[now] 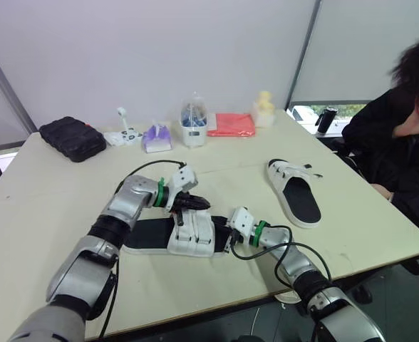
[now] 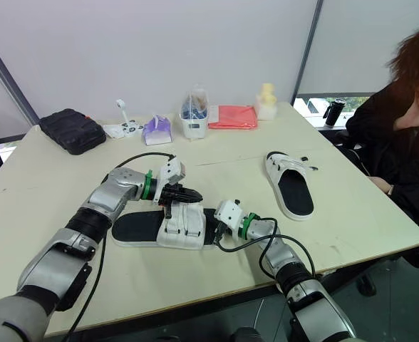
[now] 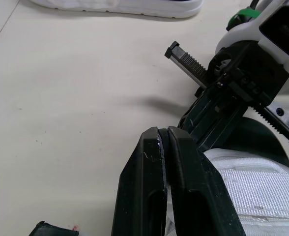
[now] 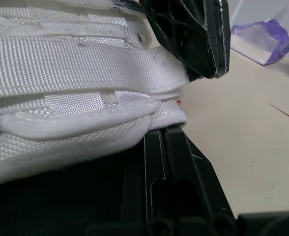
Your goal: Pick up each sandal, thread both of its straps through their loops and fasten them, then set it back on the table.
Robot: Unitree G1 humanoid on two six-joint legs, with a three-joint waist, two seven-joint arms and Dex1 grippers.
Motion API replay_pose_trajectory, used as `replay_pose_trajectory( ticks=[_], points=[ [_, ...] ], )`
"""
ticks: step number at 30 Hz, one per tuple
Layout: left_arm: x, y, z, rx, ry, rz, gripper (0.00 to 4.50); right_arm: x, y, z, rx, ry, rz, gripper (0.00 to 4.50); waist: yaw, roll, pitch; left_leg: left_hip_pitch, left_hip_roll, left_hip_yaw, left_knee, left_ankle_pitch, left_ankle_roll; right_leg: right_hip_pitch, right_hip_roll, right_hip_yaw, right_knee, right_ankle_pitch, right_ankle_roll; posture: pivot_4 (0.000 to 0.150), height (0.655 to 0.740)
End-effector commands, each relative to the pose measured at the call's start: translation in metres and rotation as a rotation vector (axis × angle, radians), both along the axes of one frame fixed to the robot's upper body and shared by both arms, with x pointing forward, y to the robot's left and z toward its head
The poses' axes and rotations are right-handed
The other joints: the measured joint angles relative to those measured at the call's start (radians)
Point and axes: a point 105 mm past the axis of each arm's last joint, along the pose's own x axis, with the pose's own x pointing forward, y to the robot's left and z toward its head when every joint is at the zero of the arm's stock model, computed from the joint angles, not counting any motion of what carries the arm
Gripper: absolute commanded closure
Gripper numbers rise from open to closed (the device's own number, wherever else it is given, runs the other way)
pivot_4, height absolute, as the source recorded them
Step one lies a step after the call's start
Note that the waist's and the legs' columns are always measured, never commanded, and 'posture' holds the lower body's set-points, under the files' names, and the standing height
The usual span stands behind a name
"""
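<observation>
Between the left gripper's (image 1: 202, 205) closed fingers: a sliver of white strap (image 3: 164, 196), pinched thin. Directly beneath it: near sandal (image 1: 159, 236), flat on the table (image 1: 67, 185), white webbing upper, black footbed. Handling, judged: light; straps soft and floppy, sole stiffer; take strap ends by the tip, sole by its edge. Right gripper (image 1: 226, 240): fingers together, butted against the upper's side. Well beyond it: second sandal (image 1: 295, 192), untouched

Cream tabletop (image 1: 53, 192) bears a near sandal (image 1: 149, 235) at 6 o'clock, a second sandal (image 1: 295, 191) at 3, black case (image 1: 72, 137) at 10.
</observation>
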Motion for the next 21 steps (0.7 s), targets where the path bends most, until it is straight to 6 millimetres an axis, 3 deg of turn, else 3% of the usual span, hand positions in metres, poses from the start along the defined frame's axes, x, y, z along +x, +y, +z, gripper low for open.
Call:
replay_pose_trajectory(
  ticks=[1, 6, 7, 12, 15, 17, 21],
  points=[
    [0.005, 0.002, -0.005, 0.007, 0.011, 0.035, 3.12, -0.028, -0.033, -0.089, -0.211, 0.314, -0.093, 4.5, 0.0, 0.0, 0.0, 0.0, 0.0, 0.0, 0.0, 0.0, 0.0, 0.0, 0.0, 0.0, 0.0, 0.0, 0.0, 0.15, 0.74],
    [0.019, 0.006, 0.035, -0.174, -0.05, 0.14, 0.39, -0.03, -0.035, -0.091, -0.216, 0.32, -0.088, 4.5, -0.002, -0.001, 0.001, -0.001, 0.0, 0.0, 0.0, 0.0, 0.0, 0.0, 0.0, 0.0, 0.001, 0.0, 0.0, 0.15, 0.74],
    [0.021, 0.01, 0.045, -0.229, -0.063, 0.178, 0.02, -0.03, -0.035, -0.091, -0.218, 0.321, -0.086, 4.5, -0.002, -0.001, 0.001, -0.001, 0.0, 0.0, 0.0, 0.0, 0.0, 0.0, 0.0, 0.0, 0.001, 0.0, 0.0, 0.15, 0.74],
    [0.015, 0.042, 0.073, -0.426, -0.043, 0.336, 0.02, -0.029, -0.036, -0.089, -0.225, 0.319, -0.074, 4.5, -0.006, -0.001, 0.001, 0.0, 0.0, 0.0, -0.001, 0.0, 0.0, -0.001, 0.0, 0.0, 0.002, 0.001, 0.002, 0.15, 0.74],
    [-0.011, 0.065, 0.061, -0.426, 0.022, 0.374, 0.02, -0.022, -0.037, -0.079, -0.194, 0.297, -0.079, 4.5, -0.006, 0.002, 0.003, 0.0, 0.0, 0.0, -0.002, 0.0, 0.0, -0.002, 0.0, 0.0, 0.003, 0.001, 0.002, 0.15, 0.74],
    [-0.037, 0.082, 0.047, -0.432, 0.079, 0.419, 0.02, -0.013, -0.039, -0.056, -0.132, 0.245, -0.08, 4.5, -0.007, 0.004, 0.005, 0.001, 0.0, 0.0, -0.002, 0.0, 0.0, -0.003, 0.0, 0.0, 0.004, 0.001, 0.002, 0.15, 0.74],
    [-0.065, 0.085, 0.038, -0.434, 0.131, 0.447, 0.02, -0.012, -0.046, -0.027, -0.089, 0.169, -0.043, 4.5, 0.029, 0.003, 0.023, -0.004, 0.0, -0.001, 0.002, 0.0, 0.0, -0.008, 0.0, 0.0, 0.003, 0.001, 0.001, 0.15, 0.74]
  ],
)
